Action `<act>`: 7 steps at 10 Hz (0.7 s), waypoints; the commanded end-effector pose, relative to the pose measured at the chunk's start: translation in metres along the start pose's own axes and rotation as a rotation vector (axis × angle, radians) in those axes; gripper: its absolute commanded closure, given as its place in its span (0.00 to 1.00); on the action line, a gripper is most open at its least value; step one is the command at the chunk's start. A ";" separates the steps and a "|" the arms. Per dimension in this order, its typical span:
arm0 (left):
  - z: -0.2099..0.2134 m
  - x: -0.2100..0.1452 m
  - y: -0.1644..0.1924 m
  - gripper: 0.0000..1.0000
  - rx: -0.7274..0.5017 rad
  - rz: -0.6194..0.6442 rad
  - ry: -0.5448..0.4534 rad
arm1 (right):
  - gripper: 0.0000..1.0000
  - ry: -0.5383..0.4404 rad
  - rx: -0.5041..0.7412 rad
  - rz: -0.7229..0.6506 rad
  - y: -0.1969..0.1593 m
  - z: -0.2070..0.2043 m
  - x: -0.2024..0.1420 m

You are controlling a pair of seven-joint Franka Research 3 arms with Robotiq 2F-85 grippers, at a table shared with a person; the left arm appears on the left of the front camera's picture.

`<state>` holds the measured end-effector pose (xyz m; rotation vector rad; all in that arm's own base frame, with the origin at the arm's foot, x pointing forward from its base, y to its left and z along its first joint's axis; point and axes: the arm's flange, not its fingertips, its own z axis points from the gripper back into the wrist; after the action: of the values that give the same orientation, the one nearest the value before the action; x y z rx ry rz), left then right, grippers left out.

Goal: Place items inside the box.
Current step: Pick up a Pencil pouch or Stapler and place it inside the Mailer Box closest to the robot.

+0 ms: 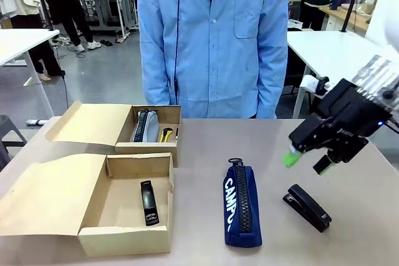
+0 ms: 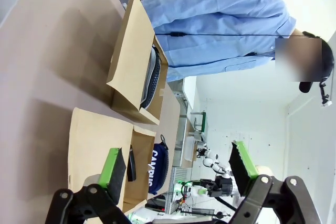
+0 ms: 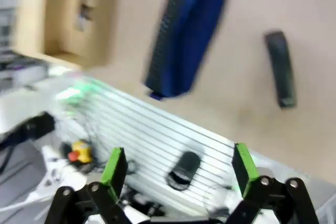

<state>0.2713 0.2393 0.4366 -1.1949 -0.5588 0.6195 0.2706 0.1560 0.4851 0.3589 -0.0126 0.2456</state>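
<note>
The box (image 1: 124, 236) lies open at the near left with its flap folded out, and a black stapler (image 1: 148, 202) rests inside it. A navy "CAMPUS" pencil case (image 1: 242, 205) lies mid-table. A second black stapler (image 1: 307, 207) sits to its right. My right gripper (image 1: 307, 161) hovers open well above and behind that stapler, holding nothing. The blurred right wrist view has the gripper (image 3: 178, 166) open, with the pencil case (image 3: 184, 35), stapler (image 3: 281, 69) and box (image 3: 68, 51) far off. My left gripper (image 2: 178, 169) is open and empty, off to the side of the box (image 2: 100, 145).
Another open cardboard box (image 1: 153, 147) stands behind the first, holding a grey pencil case (image 1: 143, 128) and a yellow knife (image 1: 166, 134). A person in a blue coat (image 1: 212, 42) stands at the far edge. The navy pencil case lies between the boxes and the right arm.
</note>
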 end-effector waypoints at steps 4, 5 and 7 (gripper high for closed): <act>0.000 -0.001 0.000 0.00 -0.022 -0.019 -0.006 | 0.00 -0.009 0.030 -0.011 0.000 0.003 -0.002; 0.000 -0.001 0.000 0.00 -0.022 -0.019 -0.006 | 0.00 -0.016 -0.015 -0.009 0.023 -0.013 0.013; 0.000 -0.001 0.000 0.00 -0.022 -0.019 -0.006 | 0.00 -0.029 -0.118 -0.065 0.060 -0.036 0.029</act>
<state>0.2711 0.2394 0.4365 -1.1949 -0.5591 0.6197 0.2711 0.2055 0.4774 0.3323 -0.0464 0.2303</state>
